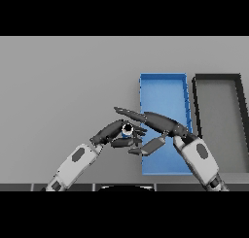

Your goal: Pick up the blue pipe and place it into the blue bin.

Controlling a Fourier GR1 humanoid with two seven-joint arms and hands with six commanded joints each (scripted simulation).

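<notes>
The blue pipe (pixel 127 130) shows its ring-shaped end facing up, just left of the blue bin (pixel 163 93). My left hand (pixel 111 133) comes in from the lower left, and its fingers and thumb curl round the pipe. My right hand (pixel 163 123) comes in from the lower right over the blue bin. Its straight fingers (pixel 133 115) reach left past the far side of the pipe, and its thumb (pixel 151 145) spreads out on the near side. The left hand's fingers hide the pipe's body.
A dark grey bin (pixel 219 115) stands right of the blue bin, side by side with it. The grey table (pixel 63 81) stretches to the left and far side.
</notes>
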